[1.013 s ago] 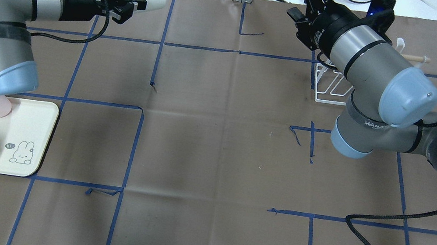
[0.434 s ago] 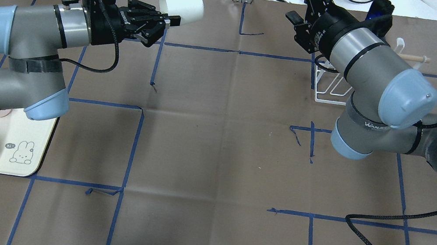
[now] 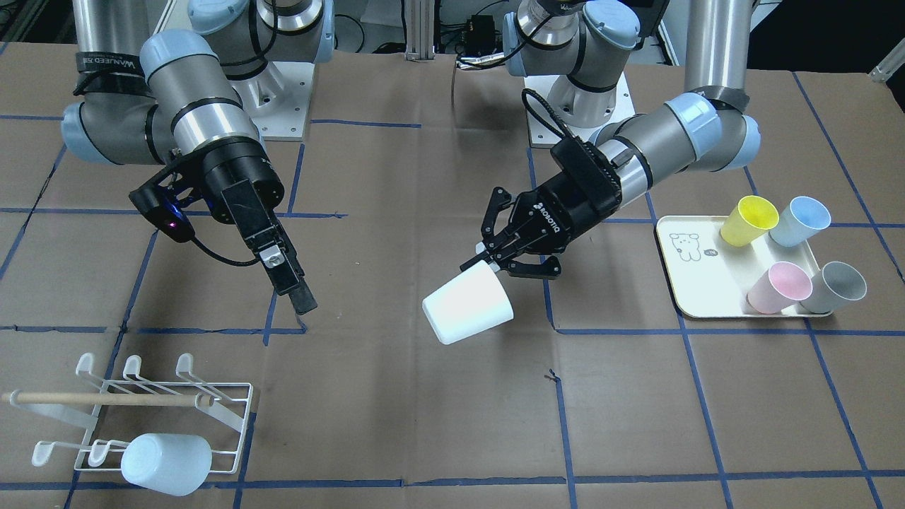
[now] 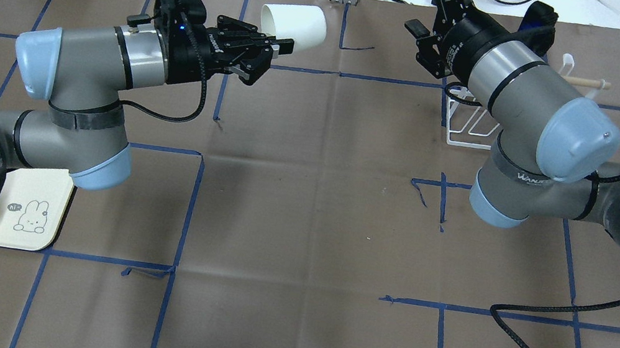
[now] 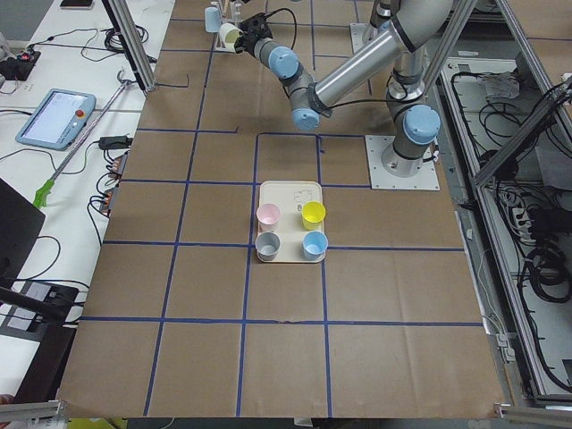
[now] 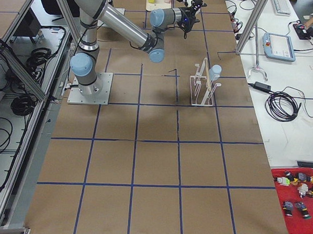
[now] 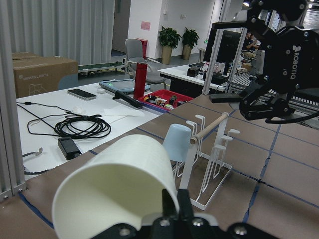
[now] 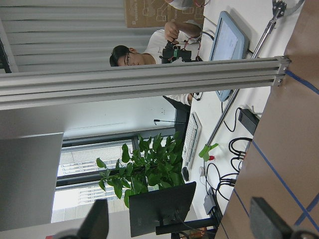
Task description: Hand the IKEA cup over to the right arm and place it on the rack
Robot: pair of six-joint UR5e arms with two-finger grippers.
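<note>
- Overhead exterior: high behind the arm bases [image 3: 576,99], facing forward and down across the table [image 4: 301,229].
- Front-facing: opposite side, steeply down, arm bases at the top. Shares the white cup [image 3: 468,302] and rack [image 3: 106,399] with the overhead.
- Exterior left, right: high and distant, at the table's ends, looking along it.
- Left wrist: close, near level, toward the rack.
- Right wrist: rolled sideways, looking off the table.
</note>
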